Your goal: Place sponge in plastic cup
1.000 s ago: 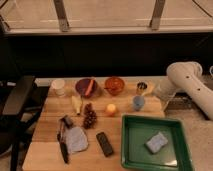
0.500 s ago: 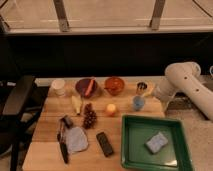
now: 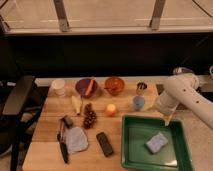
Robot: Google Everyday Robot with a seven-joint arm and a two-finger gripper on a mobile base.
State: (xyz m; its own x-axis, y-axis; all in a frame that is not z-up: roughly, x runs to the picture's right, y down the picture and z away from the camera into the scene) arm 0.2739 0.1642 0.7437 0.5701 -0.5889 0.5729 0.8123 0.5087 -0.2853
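Observation:
The blue-grey sponge [image 3: 156, 142] lies flat in the green tray [image 3: 131, 150], right of its middle. The light-blue plastic cup [image 3: 138, 103] stands upright on the wooden board, just above the tray's back edge. My white arm reaches in from the right. My gripper [image 3: 167, 119] points down over the tray's back right edge, above and right of the sponge and right of the cup. It touches neither.
On the board stand a white cup [image 3: 59, 86], a purple bowl [image 3: 85, 87], an orange bowl [image 3: 114, 85], a dark metal cup [image 3: 142, 87], a banana [image 3: 76, 104], grapes [image 3: 89, 116], an orange [image 3: 111, 109], a grey cloth [image 3: 76, 139], a black bar [image 3: 104, 143] and a knife [image 3: 62, 144].
My gripper has moved from beside the plastic cup down and to the right, over the tray's back edge. The sponge and cup have not moved.

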